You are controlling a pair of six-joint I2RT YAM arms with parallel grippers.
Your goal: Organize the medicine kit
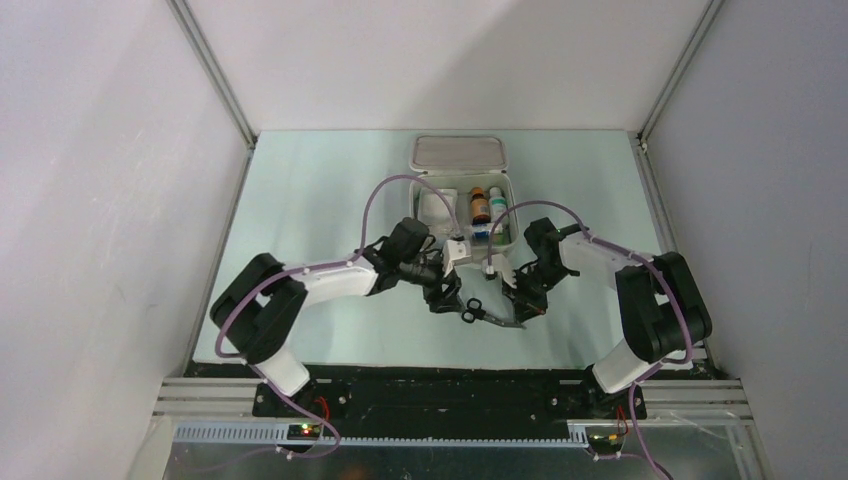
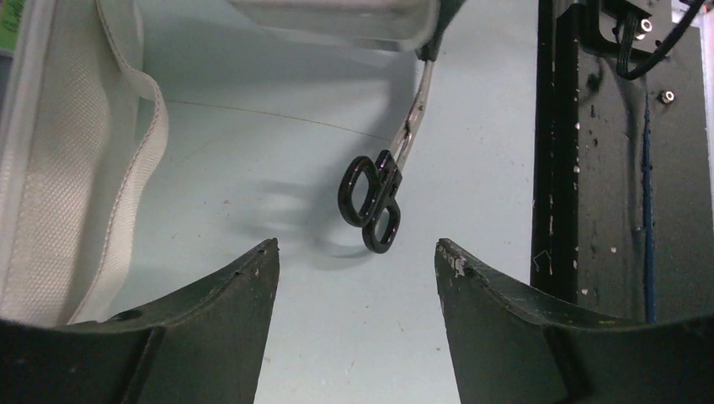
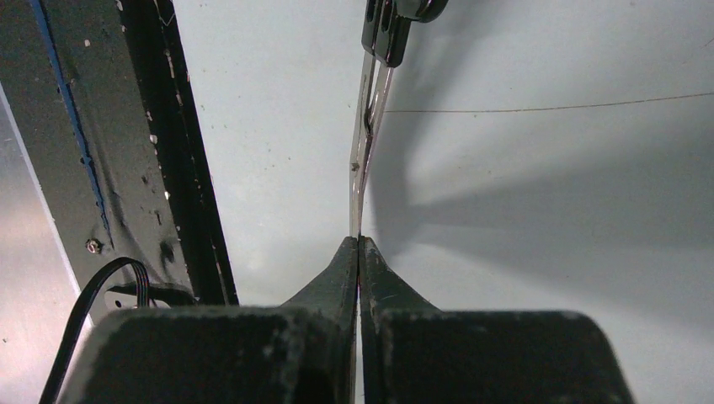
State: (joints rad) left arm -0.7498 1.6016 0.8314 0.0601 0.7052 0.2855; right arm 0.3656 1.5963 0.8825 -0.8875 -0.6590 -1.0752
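Overhead view of a pale table with two robot arms. The kit [image 1: 458,153], a white soft zip case, lies open at the far middle of the table, its lid folded back away from the arms. Inside the kit stand an orange bottle [image 1: 480,205] and a white bottle [image 1: 497,212], with a white pad [image 1: 437,207] to their left.

Just in front of the kit, both arms meet over a pair of scissors [image 1: 485,312]. The right gripper [image 3: 359,244] is clamped on the tips of the closed blades and holds the scissors above the table. The left gripper [image 2: 356,252] stands wide, with nothing between its jaws. The black handle loops [image 2: 370,202] hang just ahead of it.

The scissors look stiff, thin and light. Their bare metal blades are likely slippery, so the thicker plastic loops look like the surer place to grip.

The kit looks soft and light. Its fabric walls would probably give and slide if pushed. Its rim or lid edge seems the best hold, and things should be lowered in from above.
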